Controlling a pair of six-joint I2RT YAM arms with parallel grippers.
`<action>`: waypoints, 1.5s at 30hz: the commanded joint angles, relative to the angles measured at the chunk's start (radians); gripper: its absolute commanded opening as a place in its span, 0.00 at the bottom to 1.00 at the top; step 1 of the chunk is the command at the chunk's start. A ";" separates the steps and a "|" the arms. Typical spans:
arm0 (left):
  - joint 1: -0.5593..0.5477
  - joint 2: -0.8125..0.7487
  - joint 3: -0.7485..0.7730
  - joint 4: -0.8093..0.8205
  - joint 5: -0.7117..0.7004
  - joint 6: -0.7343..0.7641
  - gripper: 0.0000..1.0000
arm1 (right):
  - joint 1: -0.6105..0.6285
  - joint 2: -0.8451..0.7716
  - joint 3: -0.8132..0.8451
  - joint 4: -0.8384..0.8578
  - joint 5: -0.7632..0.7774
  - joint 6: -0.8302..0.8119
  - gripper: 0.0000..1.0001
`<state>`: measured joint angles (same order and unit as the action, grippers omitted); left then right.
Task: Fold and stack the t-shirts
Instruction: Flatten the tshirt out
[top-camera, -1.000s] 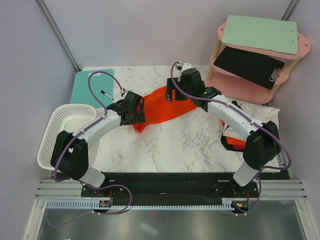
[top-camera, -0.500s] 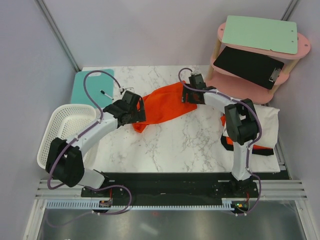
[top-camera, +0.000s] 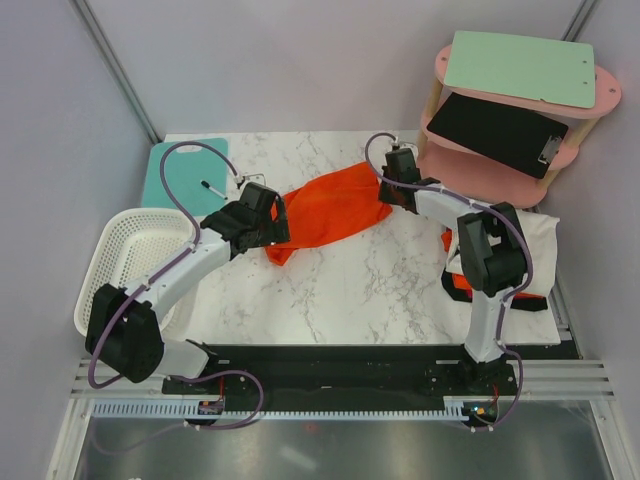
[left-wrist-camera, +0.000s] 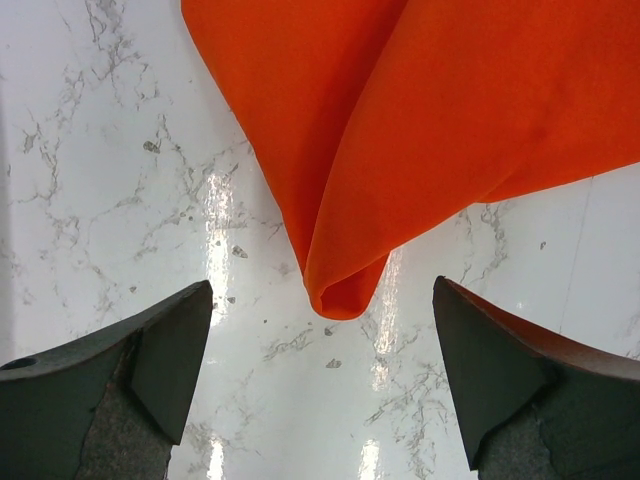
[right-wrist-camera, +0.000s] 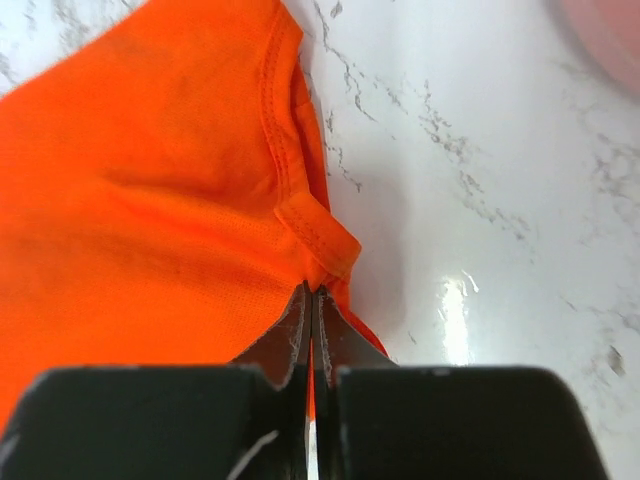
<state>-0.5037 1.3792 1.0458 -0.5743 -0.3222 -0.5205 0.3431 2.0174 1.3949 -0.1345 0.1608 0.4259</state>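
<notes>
Right pincer (right-wrist-camera: 312, 290): closed, its fingers pinching a stitched edge of the orange-red t-shirt (right-wrist-camera: 150, 200) at the garment's far right end, close to the white marbled surface (right-wrist-camera: 480, 200). Left pincer (left-wrist-camera: 322, 285): wide open, one finger (left-wrist-camera: 170, 350) on either side of a folded tip of the same t-shirt at its near left end, gripping nothing. The t-shirt (top-camera: 330, 205) lies crumpled on the far middle of the surface (top-camera: 350, 290), stretched between the two pincers. A stack of folded t-shirts (top-camera: 462, 287) lies at the near right, a white one on top of orange and black ones. A white latticed basket (top-camera: 125, 250) stands at the left edge.
</notes>
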 joint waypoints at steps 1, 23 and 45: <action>-0.002 -0.011 -0.006 0.013 -0.032 0.014 0.97 | 0.000 -0.176 -0.022 0.076 0.071 -0.003 0.00; 0.007 -0.057 0.019 -0.029 -0.081 0.017 0.97 | 0.010 -0.519 0.470 -0.119 -0.025 -0.098 0.00; 0.113 -0.187 0.010 -0.141 -0.213 -0.084 0.97 | 0.570 0.006 0.498 -0.183 -0.441 -0.167 0.63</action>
<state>-0.3714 1.1843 1.0405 -0.7868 -0.5602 -0.5686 0.9192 2.1242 1.9175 -0.4118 -0.2871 0.2901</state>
